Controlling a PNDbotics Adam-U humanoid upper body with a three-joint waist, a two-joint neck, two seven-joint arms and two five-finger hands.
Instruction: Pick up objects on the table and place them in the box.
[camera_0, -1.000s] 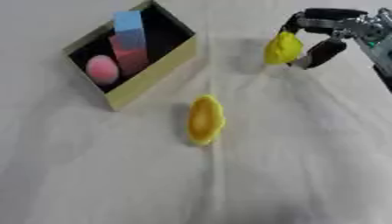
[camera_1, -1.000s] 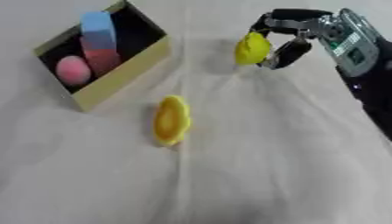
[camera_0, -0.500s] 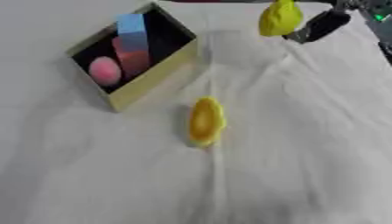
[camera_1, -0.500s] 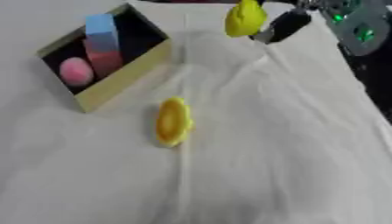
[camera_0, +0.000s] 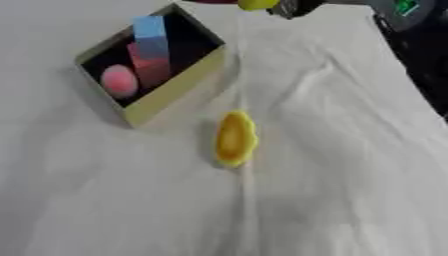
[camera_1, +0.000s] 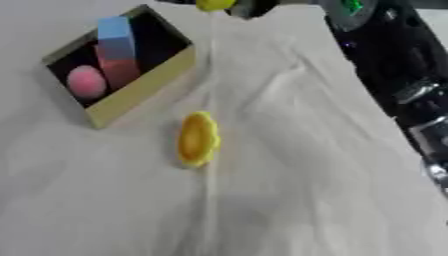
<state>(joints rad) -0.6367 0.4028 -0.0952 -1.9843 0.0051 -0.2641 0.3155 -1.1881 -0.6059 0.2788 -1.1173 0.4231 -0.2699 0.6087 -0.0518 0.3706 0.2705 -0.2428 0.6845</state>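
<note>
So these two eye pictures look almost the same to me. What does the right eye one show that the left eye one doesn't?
Only the right eye view shows the long black right arm running down its side to the silver joint. Only the left eye view shows more bare cloth left of the box. Both share the box holding a blue block and pink ball, the yellow piece lying on the cloth, and the right hand carrying a yellow object at the top edge.

A creased white cloth (camera_0: 332, 165) covers the bench; on it sit a box (camera_0: 175, 89) and, just beside it, a yellow scalloped object (camera_0: 234, 138).
</note>
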